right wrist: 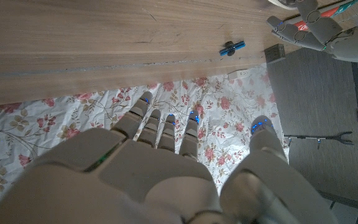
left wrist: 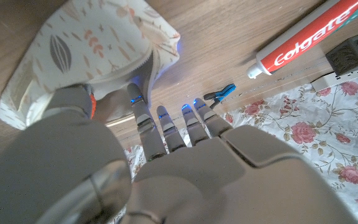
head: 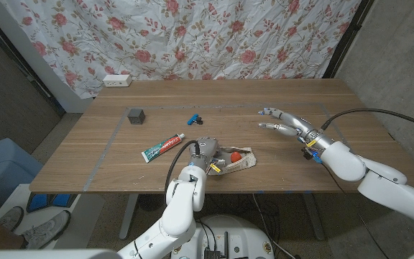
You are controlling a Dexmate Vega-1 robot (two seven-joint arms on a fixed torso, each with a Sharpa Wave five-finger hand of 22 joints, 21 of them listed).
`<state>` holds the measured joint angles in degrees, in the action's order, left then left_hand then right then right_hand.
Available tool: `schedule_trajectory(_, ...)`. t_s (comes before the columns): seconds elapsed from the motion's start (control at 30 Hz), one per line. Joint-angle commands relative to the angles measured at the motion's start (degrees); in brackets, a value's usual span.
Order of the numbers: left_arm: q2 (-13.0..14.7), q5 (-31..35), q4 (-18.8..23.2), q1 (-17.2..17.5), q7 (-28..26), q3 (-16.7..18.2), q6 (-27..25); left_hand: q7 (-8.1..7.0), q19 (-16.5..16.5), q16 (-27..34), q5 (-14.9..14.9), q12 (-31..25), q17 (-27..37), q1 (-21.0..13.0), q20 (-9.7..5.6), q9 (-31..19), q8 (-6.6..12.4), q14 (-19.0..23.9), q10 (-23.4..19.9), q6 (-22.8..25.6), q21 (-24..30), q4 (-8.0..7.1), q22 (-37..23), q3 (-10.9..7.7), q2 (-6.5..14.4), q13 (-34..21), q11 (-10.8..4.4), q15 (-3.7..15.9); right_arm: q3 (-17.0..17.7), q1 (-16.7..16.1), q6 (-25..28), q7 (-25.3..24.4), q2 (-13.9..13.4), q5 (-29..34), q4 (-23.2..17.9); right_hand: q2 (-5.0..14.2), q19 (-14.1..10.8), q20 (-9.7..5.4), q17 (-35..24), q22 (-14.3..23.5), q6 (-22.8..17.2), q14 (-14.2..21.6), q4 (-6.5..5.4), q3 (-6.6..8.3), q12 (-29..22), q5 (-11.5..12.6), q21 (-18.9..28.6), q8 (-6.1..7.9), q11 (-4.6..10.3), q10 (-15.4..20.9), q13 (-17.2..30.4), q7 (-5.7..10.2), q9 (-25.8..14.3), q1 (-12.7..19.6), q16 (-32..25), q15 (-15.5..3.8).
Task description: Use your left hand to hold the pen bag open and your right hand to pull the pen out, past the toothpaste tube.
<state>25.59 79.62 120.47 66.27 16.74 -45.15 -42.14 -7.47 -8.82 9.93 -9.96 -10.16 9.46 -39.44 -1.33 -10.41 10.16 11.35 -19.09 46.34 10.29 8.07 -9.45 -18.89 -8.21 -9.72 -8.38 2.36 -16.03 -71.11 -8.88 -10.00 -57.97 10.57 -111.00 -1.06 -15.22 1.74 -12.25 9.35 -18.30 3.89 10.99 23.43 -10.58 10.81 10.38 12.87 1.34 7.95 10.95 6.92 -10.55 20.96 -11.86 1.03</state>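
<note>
The pen bag [head: 239, 161], white with a leaf print, lies near the table's front edge. In the left wrist view the pen bag [left wrist: 86, 50] has something red-orange [left wrist: 93, 106] at its mouth; in the head view that red thing [head: 234, 155] shows on top of it. My left hand [head: 205, 151] is at the bag's left end. Its thumb [left wrist: 73, 109] lies on the fabric and one finger [left wrist: 137, 99] reaches to the bag's edge. The toothpaste tube [head: 164, 148] lies left of the bag. My right hand [head: 286, 122] hovers open, far to the right.
A black cube [head: 136, 115] and a blue clip [head: 195, 117] sit farther back on the wooden table [head: 336, 165]. A white power strip [head: 117, 80] lies at the far left edge before the flowered curtain. The same blue clip [right wrist: 232, 48] appears in the right wrist view.
</note>
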Motion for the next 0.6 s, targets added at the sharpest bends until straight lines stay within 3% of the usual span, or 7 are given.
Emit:
schedule_trajectory(0.03,0.7,-2.7,-0.6,-1.0,-1.9,-1.2,-1.8,0.24,0.5,-0.1,-0.2,-0.1,0.2,0.6,0.27,0.0,0.12,-0.5,0.3,-0.4,-0.1,-0.06,-0.2,0.40,0.1,-0.3,0.61,2.69,-0.2,-0.8,3.5,0.0,-1.8,4.1,-3.2,-0.44,-0.4,0.25,0.0,0.1,-1.8,0.0,0.06,1.16,-0.3,-0.2,0.2,0.97,-0.32,0.0,0.1,-0.36,-0.3,2.5,0.0,0.19)
schedule_trajectory(0.3,0.8,-5.2,-1.0,-1.9,-2.9,-1.6,-2.8,0.12,0.8,0.0,-0.2,-0.1,0.2,1.0,0.41,0.1,0.01,-0.8,0.8,-1.1,-0.1,-0.06,-0.2,0.61,0.2,-0.3,0.85,2.23,0.1,-2.6,5.4,-2.2,-2.3,7.2,-4.8,-3.26,-1.4,0.35,0.2,0.1,-7.3,1.1,-0.04,2.18,-0.6,-0.4,0.4,3.57,-0.29,0.7,0.1,-1.22,-0.8,8.9,-0.5,-0.05)
schedule_trajectory(0.6,1.3,-6.3,-1.7,-3.3,-3.2,-3.1,-3.9,0.32,1.3,0.0,-0.2,-0.1,0.2,1.3,0.76,0.1,0.04,-1.1,1.3,-1.4,-0.1,-0.02,-0.1,0.74,0.3,-0.3,1.42,1.83,-0.8,-2.8,7.8,-2.2,-3.1,11.0,-6.4,-4.33,-1.9,0.29,0.2,0.2,-9.3,1.5,-0.24,2.10,-0.6,-0.4,0.5,4.49,-0.32,0.9,0.1,-0.83,-0.9,10.4,-0.6,-0.15)
